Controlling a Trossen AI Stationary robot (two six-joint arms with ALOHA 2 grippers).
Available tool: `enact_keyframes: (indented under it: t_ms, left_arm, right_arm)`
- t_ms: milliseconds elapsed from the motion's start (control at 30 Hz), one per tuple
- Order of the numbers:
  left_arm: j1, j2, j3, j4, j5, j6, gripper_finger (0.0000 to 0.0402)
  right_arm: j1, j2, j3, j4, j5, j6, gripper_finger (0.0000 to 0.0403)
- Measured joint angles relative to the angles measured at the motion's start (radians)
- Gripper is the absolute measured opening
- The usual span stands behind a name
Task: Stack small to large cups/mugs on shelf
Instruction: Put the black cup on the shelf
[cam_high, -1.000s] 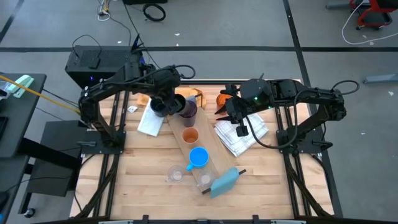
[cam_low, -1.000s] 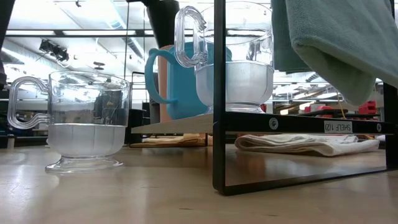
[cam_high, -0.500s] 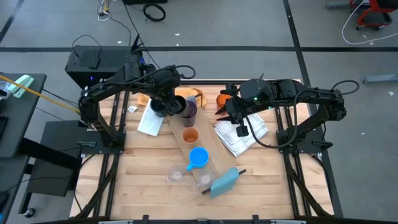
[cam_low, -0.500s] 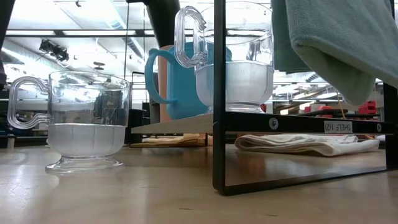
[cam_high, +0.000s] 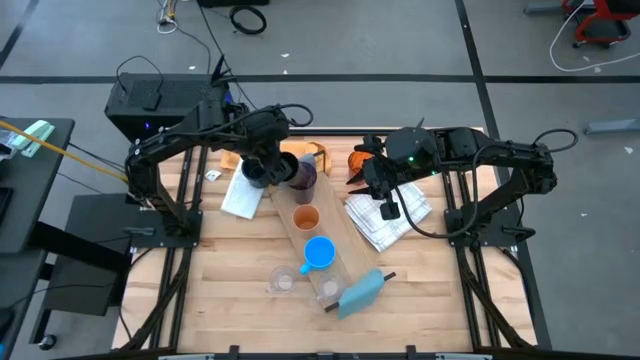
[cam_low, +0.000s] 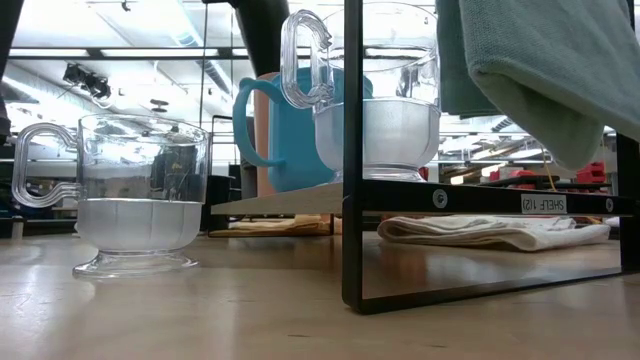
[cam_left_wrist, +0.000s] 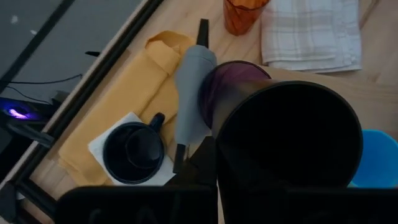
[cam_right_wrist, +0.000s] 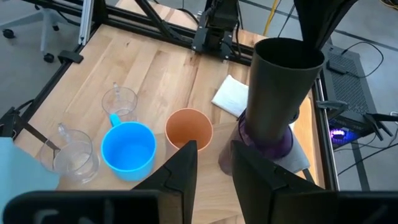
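From above, we see our left gripper (cam_high: 262, 165) holding the black cup (cam_high: 256, 172) beside the purple tumbler (cam_high: 303, 176) at the shelf (cam_high: 345, 262)'s far end; our right gripper (cam_high: 368, 178) waits over the checked cloth (cam_high: 385, 220). At table height, a clear glass (cam_low: 135, 195) blocks much. Our left wrist shows the dark navy mug (cam_left_wrist: 133, 152), the cup hiding our fingers. Our right wrist shows slightly parted fingers (cam_right_wrist: 183, 171) in front of the orange cup (cam_right_wrist: 189, 128) and blue mug (cam_right_wrist: 128, 147).

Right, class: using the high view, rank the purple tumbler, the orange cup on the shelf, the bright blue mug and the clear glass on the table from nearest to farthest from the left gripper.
1. Purple tumbler: on the shelf, beside the left gripper.
2. Orange cup: mid-shelf.
3. Bright blue mug: further along the shelf.
4. Clear glass: on the table beside the shelf.
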Motion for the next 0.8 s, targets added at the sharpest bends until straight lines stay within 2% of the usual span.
enact_keyframes:
  t_ms: [267, 500, 800]
  left_arm:
    - [0.008, -0.048, 0.002, 0.002, -0.019, -0.001, 0.0003]
    - [0.022, -0.071, 0.002, 0.087, -0.022, 0.003, 0.0003]
    - [0.072, -0.049, 0.002, 0.271, 0.061, 0.034, 0.0003]
  right_arm:
    - [0.000, 0.000, 0.000, -0.002, 0.000, 0.000, 0.0103]
    - [0.000, 0.000, 0.000, -0.003, 0.000, -0.002, 0.0103]
    - [0.000, 0.000, 0.000, -0.006, 0.000, 0.001, 0.0103]
